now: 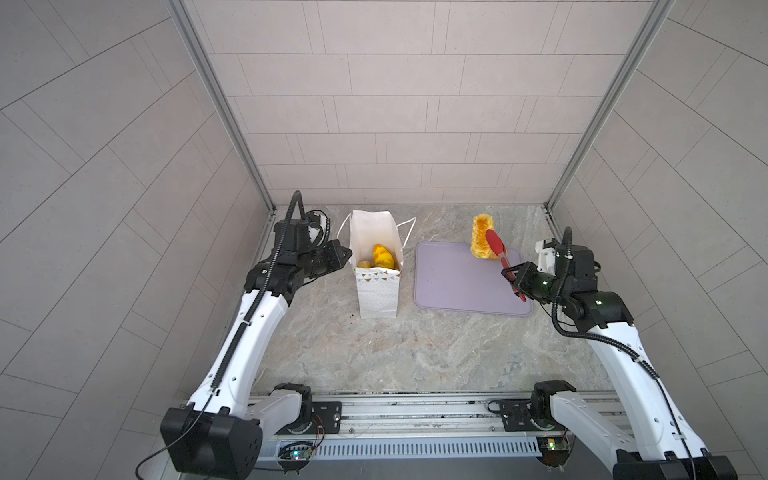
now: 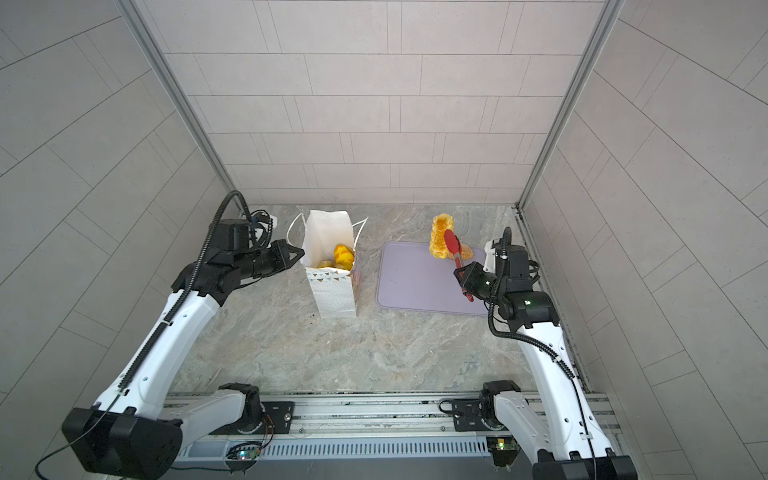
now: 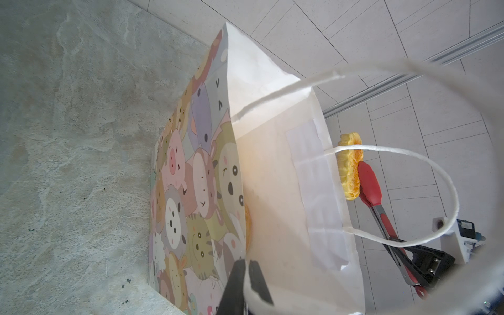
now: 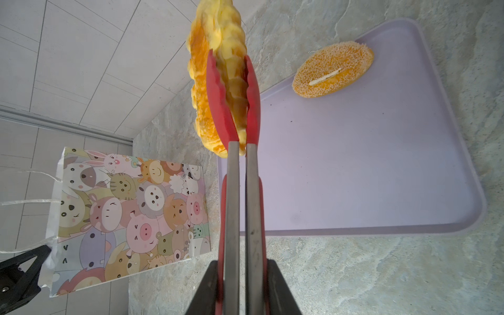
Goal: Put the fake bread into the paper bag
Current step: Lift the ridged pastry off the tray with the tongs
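Observation:
The white paper bag stands upright left of centre, with an orange-yellow bread and small rolls inside. My left gripper is shut on the bag's left rim, one finger inside and one outside. My right gripper is shut on the red-tipped tongs. The tongs clamp a ridged golden loaf, lifted over the tray's far edge. A seeded bun lies on the tray.
The flat lilac tray lies right of the bag on the marble tabletop. The bag's cord handles hang out on both sides. Tiled walls and metal posts enclose the table at the back and sides.

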Motion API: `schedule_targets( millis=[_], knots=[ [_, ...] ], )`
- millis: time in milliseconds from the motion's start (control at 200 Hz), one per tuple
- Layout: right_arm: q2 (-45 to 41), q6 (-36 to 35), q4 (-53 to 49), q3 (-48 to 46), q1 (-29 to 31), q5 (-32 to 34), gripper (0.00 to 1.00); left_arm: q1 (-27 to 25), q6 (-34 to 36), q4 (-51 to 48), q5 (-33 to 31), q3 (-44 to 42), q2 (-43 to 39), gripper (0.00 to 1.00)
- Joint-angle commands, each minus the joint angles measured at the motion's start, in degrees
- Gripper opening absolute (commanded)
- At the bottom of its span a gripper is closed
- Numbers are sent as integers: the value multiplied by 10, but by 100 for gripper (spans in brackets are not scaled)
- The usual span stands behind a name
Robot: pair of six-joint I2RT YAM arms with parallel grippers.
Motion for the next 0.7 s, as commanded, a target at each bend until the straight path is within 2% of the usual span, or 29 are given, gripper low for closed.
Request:
schedule_targets(
  millis=[0, 430, 696],
  knots=[
    [-3, -8, 12, 27, 6, -8, 23, -1, -1, -2, -2, 1, -13, 8],
    [19, -14, 6, 93, 39, -3, 23, -1, -3, -4, -5, 2, -17, 8],
    [48, -28, -3, 156, 92, 27, 22, -2, -3, -4, -5, 3, -16, 8]
  ],
)
